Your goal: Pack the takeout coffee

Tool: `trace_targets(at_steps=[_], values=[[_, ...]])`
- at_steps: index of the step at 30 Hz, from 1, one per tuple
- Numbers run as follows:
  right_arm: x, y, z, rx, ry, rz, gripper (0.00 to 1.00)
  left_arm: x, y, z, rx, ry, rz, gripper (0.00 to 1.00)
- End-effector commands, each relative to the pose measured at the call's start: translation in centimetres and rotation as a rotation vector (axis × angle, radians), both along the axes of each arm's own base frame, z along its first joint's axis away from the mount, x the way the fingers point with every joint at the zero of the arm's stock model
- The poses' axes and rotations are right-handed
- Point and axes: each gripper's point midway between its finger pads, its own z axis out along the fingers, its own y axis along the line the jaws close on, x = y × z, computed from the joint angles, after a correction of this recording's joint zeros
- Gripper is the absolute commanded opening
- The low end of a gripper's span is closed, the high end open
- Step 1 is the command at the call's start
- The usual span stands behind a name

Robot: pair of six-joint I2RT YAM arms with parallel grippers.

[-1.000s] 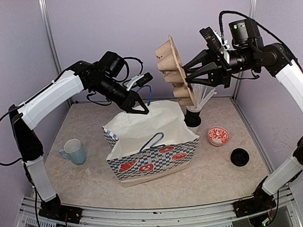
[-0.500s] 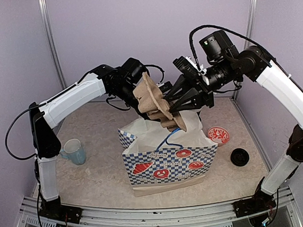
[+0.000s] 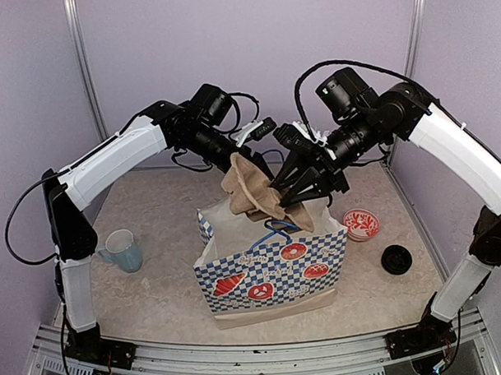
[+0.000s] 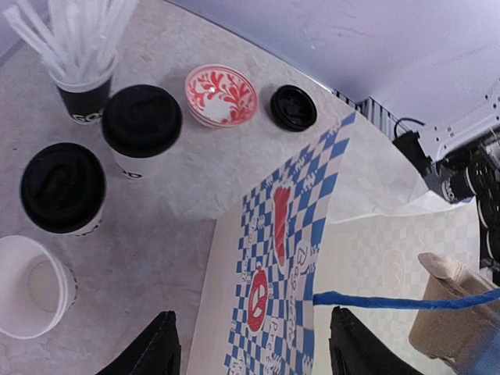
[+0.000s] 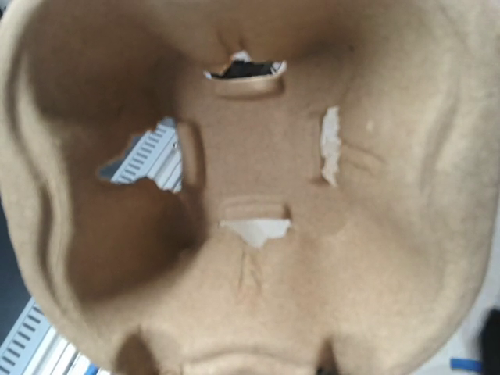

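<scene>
Two white takeout coffee cups with black lids [image 4: 141, 121] [image 4: 62, 187] and one lidless white cup [image 4: 31, 285] stand on the table in the left wrist view; the top view hides them behind the bag and arms. The blue-checked paper bag [image 3: 270, 269] stands mid-table. My right gripper [image 3: 293, 188] is shut on the brown pulp cup carrier [image 3: 249, 187], which is tilted into the bag's mouth and fills the right wrist view [image 5: 258, 195]. My left gripper [image 4: 258, 355] is open above the bag's rear edge, and the blue handle [image 4: 391, 300] lies free between its fingers.
A light-blue mug [image 3: 123, 249] stands at the left. A red patterned bowl [image 3: 361, 225] and a loose black lid [image 3: 396, 259] lie at the right. A black-banded cup of white straws [image 4: 82, 74] stands behind the coffees. Walls and posts close in the back and sides.
My right arm swung the carrier left and down into the bag's mouth. My left gripper opened and let go of the blue handle. The bag shifted slightly.
</scene>
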Motion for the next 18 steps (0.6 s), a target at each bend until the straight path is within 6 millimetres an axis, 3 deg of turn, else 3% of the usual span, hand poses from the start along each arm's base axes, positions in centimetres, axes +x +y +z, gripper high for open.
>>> trace_targets(at_steps=[1, 7, 11, 15, 18], values=[[0.1, 0.0, -2.2, -0.082, 0.023, -0.001, 0.10, 2.6, 2.5, 6.8, -0.127, -0.136, 0.130, 0.66], [0.6, 0.4, -3.2, -0.113, 0.044, -0.007, 0.07, 2.9, 4.7, 8.6, -0.167, -0.182, 0.166, 0.67], [0.6, 0.5, -1.2, -0.063, 0.014, -0.012, 0.05, 3.3, 6.5, 9.2, -0.179, -0.190, 0.225, 0.68], [2.3, 0.8, 1.3, 0.006, -0.075, -0.108, 0.03, 4.4, 8.9, 10.0, -0.193, -0.226, 0.303, 0.68], [3.4, 0.9, 1.9, 0.020, -0.088, -0.154, 0.03, 4.1, 10.6, 11.0, -0.225, -0.267, 0.332, 0.69]])
